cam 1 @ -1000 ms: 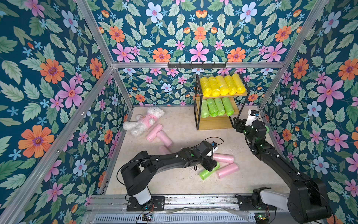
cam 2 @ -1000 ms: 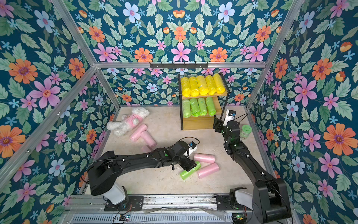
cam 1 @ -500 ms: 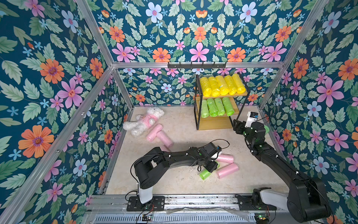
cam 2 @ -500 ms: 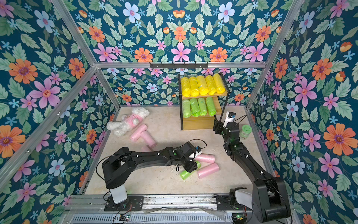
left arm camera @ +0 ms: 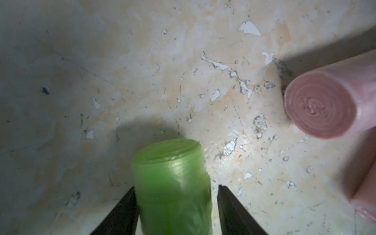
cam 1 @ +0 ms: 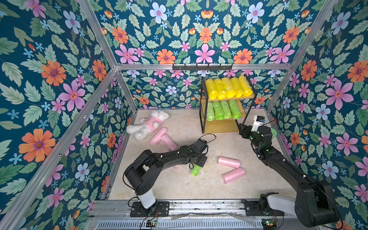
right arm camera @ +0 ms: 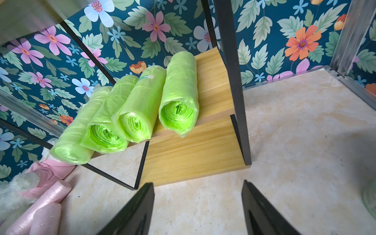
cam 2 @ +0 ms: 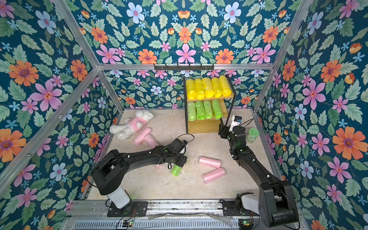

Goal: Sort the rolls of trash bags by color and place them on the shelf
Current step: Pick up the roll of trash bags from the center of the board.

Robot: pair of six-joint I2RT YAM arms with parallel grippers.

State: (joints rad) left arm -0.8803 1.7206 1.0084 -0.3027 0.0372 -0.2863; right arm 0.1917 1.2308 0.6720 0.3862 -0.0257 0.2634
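A light green roll (left arm camera: 173, 183) lies on the floor between the fingers of my left gripper (left arm camera: 177, 187). One finger touches it and the other stands a little off it, so the jaws are open. In both top views this roll (cam 1: 194, 171) (cam 2: 176, 170) sticks out from under the left gripper (cam 1: 197, 162). The shelf (cam 1: 225, 125) carries yellow rolls (cam 1: 227, 87) on top and green rolls (cam 1: 221, 109) (right arm camera: 142, 105) in the middle. My right gripper (right arm camera: 197, 183) (cam 1: 244, 130) hangs open and empty by the front corner of the shelf's bottom board (right arm camera: 193, 154).
Two pink rolls (cam 1: 229, 162) (cam 1: 233, 175) lie right of the left gripper, one end showing in the left wrist view (left arm camera: 319, 107). Two more pink rolls (cam 1: 159, 135) rest by a white plush toy (cam 1: 147, 124). A green-lidded jar (cam 2: 252, 135) stands behind the right arm.
The left gripper has drawn back to the left, and the green roll has shifted left with it, away from the two pink rolls. The right arm has barely moved.
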